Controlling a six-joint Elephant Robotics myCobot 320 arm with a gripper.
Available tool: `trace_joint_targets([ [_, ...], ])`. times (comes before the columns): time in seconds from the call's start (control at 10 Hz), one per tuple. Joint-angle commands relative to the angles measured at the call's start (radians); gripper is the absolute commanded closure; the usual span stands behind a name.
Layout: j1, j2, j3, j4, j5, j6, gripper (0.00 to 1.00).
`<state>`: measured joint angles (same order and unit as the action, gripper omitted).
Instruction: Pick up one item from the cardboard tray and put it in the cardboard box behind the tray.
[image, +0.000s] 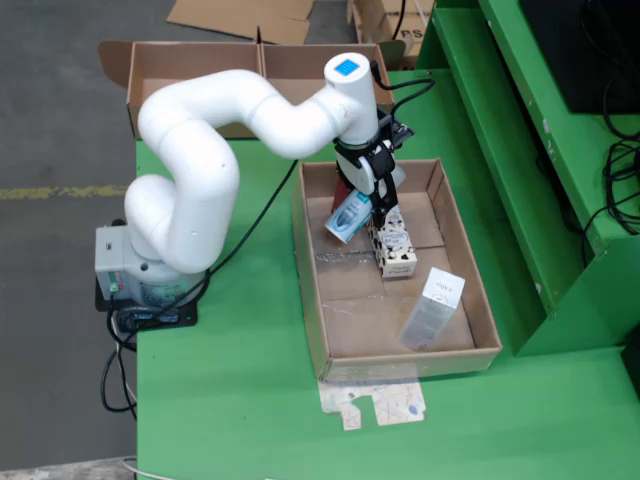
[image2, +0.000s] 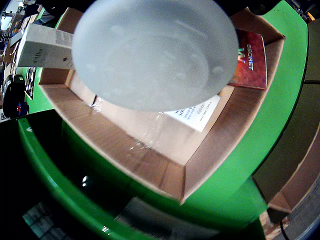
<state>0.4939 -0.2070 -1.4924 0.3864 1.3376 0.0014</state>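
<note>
The fixed view shows the whole scene from above. A white myCobot arm (image: 200, 150) stands on a green table (image: 230, 400) at the left of the frame and reaches to the right over an open cardboard tray (image: 312, 300). Its black gripper (image: 365, 205) hangs over the upper part of the tray and holds a small bottle with a blue and white label (image: 349, 217). The bottle is lifted off the tray floor and tilted, with its long axis running from lower left to upper right in this view. Whether the fingers pinch it or a suction part carries it, I cannot tell from here.

Three other items show in the tray in this view: a carton with black and white spots (image: 393, 248) just right of the bottle, a pale upright box (image: 434, 305) in the lower right part, and a dark red item (image: 343, 192) half hidden behind the gripper. At the top of the frame, behind the tray, stands a cardboard box (image: 200, 65) with two compartments.

The gripper camera shows what the fixed view does not. A round, pale, blurred surface of the bottle (image2: 155, 52) fills the upper middle of the frame. Beside it lies a red flat pack printed "SECRET" (image2: 250, 60) in the tray corner at upper right, and a white printed card (image2: 195, 112) lies on the tray floor (image2: 150, 160). The pale box (image2: 42, 47) appears at upper left.
</note>
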Motion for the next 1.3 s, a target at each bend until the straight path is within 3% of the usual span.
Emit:
trace_joint_targets([
  [0.0, 0.032, -0.471, 1.031, -0.525, -0.002, 0.161, 1.00],
  [0.1, 0.032, -0.471, 1.031, -0.525, -0.002, 0.161, 1.00],
  [0.2, 0.080, -0.767, 1.492, -0.388, -0.098, 0.238, 1.00],
  [0.3, 0.145, -0.877, 1.492, 0.032, -0.310, 0.187, 1.00],
  [0.4, 0.145, -0.877, 1.492, 0.032, -0.310, 0.187, 1.00],
  [0.5, 0.197, -0.880, 1.492, 0.125, -0.384, 0.241, 1.00],
  [0.6, 0.230, -0.828, 1.492, 0.125, -0.385, 0.304, 1.00],
  [1.2, 0.262, -0.770, 1.492, 0.125, -0.385, 0.388, 1.00],
])
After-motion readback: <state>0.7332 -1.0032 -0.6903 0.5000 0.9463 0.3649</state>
